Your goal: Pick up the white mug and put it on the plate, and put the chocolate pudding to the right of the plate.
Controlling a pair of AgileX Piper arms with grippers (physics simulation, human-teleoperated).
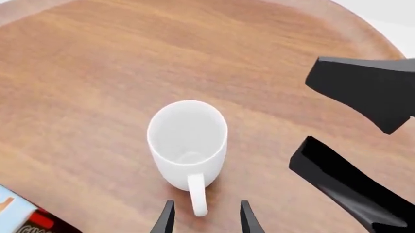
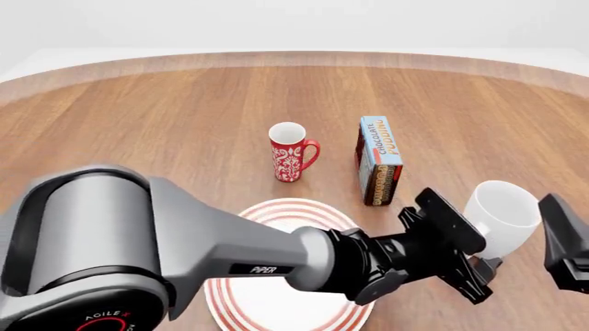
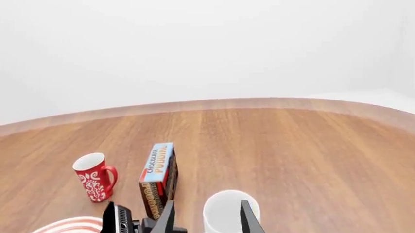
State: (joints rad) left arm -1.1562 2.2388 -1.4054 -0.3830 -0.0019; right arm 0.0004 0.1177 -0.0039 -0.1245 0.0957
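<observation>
The white mug [image 1: 187, 138] stands upright on the table, its handle pointing back between my left gripper's [image 1: 207, 221] open fingertips without touching them. From the front, the white mug [image 2: 501, 215] is right of the plate [image 2: 276, 307], and my left arm reaches over the plate, with the left gripper [image 2: 481, 270] at the mug's near side. My right gripper [image 2: 563, 241] hangs open just right of the mug. The right wrist view has the white mug [image 3: 224, 211] just beyond the right gripper [image 3: 207, 221]. The chocolate pudding [image 2: 379, 160] stands upright behind the plate, left of the mug.
A slim red mug [image 2: 290, 152] with a white pattern stands left of the pudding, behind the plate. The round wooden table's rim [image 2: 294, 58] curves along the far side. The right gripper's black fingers [image 1: 363, 92] show close beside the mug in the left wrist view.
</observation>
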